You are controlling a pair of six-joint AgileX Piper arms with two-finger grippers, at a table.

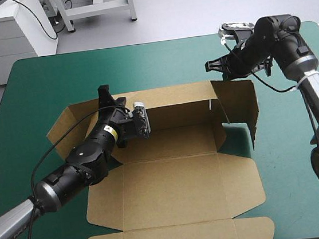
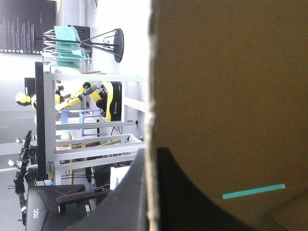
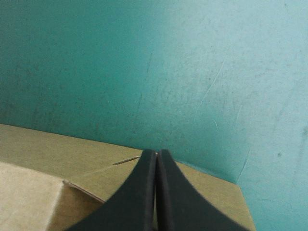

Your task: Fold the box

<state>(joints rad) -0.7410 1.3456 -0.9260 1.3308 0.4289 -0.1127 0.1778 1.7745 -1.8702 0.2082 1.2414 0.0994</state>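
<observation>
The table (image 1: 40, 87), under a teal-green cover, carries a brown, cut-board box (image 1: 178, 181) from centre toward six o'clock, lid flat.

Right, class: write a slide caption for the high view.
Left gripper clamps the raised far-left wall of the brown box; right gripper, shut, sits by its far-right flap.

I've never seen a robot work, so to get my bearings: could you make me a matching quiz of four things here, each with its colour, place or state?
Things:
1. far wall of the box
2. lid
3. left jaws
4. table cover

Descriptions:
A. teal-green
B. lying flat, toward the table's near edge
C. shut on an edge of the brown board
D. raised upright

Pairs: 1-D, 2-B, 3-C, 4-A.
</observation>
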